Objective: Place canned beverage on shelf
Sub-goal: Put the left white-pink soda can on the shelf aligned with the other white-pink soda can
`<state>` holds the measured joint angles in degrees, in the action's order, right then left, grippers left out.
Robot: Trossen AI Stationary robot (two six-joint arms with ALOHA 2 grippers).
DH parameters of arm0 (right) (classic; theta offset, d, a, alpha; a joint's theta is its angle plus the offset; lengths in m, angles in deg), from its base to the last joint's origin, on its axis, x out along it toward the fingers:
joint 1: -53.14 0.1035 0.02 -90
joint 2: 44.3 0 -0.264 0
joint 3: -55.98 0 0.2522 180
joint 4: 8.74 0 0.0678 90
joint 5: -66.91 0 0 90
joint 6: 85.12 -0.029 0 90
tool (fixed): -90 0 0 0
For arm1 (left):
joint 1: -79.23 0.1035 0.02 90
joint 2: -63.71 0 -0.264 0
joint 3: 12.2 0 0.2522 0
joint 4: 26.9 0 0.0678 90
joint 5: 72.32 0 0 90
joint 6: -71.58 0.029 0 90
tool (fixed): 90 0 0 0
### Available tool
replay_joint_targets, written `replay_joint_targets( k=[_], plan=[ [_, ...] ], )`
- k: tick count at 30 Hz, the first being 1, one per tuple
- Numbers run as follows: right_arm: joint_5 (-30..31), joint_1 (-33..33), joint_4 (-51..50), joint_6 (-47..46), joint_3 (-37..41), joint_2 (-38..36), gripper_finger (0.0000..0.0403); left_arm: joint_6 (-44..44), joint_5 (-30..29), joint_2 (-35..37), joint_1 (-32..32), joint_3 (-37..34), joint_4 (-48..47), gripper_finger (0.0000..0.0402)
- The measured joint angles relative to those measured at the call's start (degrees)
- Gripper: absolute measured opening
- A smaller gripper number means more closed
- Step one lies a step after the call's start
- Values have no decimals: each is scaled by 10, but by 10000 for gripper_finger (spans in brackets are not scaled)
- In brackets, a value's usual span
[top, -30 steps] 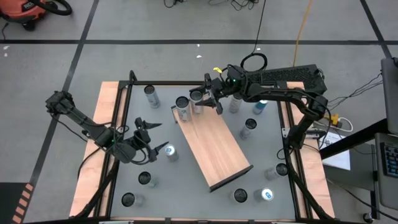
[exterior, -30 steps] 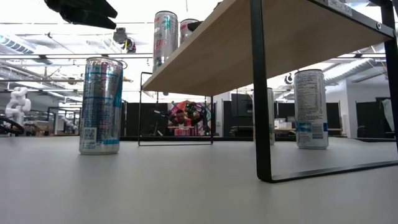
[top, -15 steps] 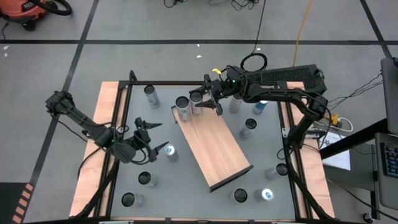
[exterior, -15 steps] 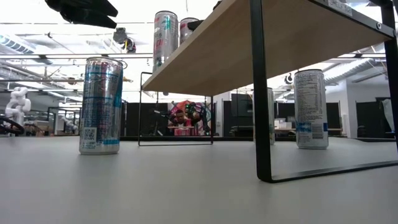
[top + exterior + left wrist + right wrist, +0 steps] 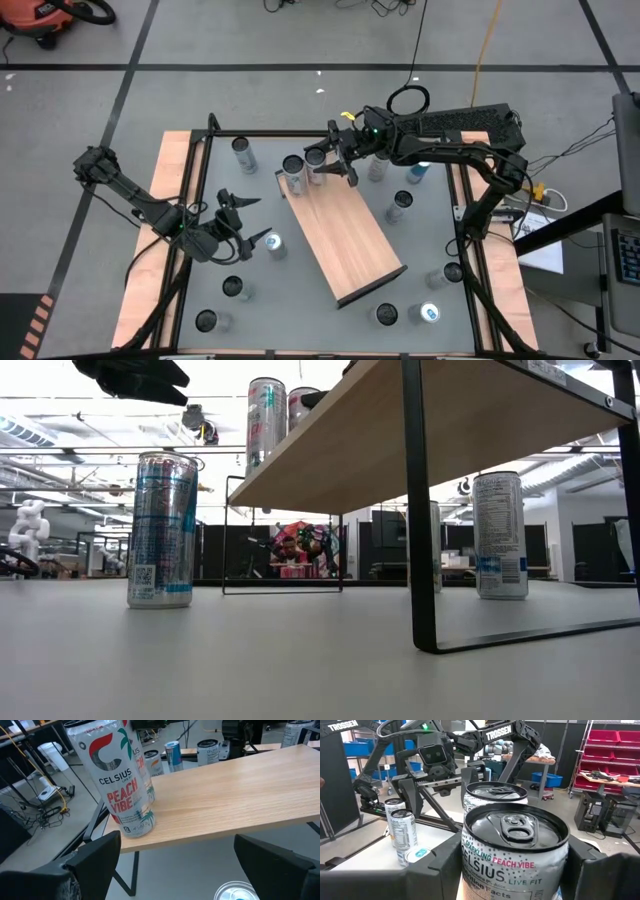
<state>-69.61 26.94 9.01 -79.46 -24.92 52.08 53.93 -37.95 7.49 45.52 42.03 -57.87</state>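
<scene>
Two fingers of the right gripper [image 5: 331,164] are seen flanking a Celsius Peach Vibe can [image 5: 515,854] at the far end of the shelf [image 5: 345,233]; contact cannot be told. A second Celsius can [image 5: 293,172] is stood just beside it. The left gripper [image 5: 243,220] is held wide open above a table can [image 5: 273,243].

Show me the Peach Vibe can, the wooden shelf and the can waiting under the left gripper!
Peach Vibe can [image 5: 123,787]: left wrist view, on its label.
shelf [image 5: 345,235]: high view, bare middle of the board.
can under the left gripper [image 5: 273,243]: high view, on its top.
</scene>
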Motion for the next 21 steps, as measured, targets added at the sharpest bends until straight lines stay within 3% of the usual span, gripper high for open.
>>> replay_joint_targets(
  k=[12, 21],
  plan=[
    [15, 4, -2, -5, 0, 0, 272, 0, 1, 0, 0, 0, 0, 388],
    [15, 5, 20, -23, 0, -6, 279, 0, 1, 0, 0, 0, 0, 388]
  ],
)
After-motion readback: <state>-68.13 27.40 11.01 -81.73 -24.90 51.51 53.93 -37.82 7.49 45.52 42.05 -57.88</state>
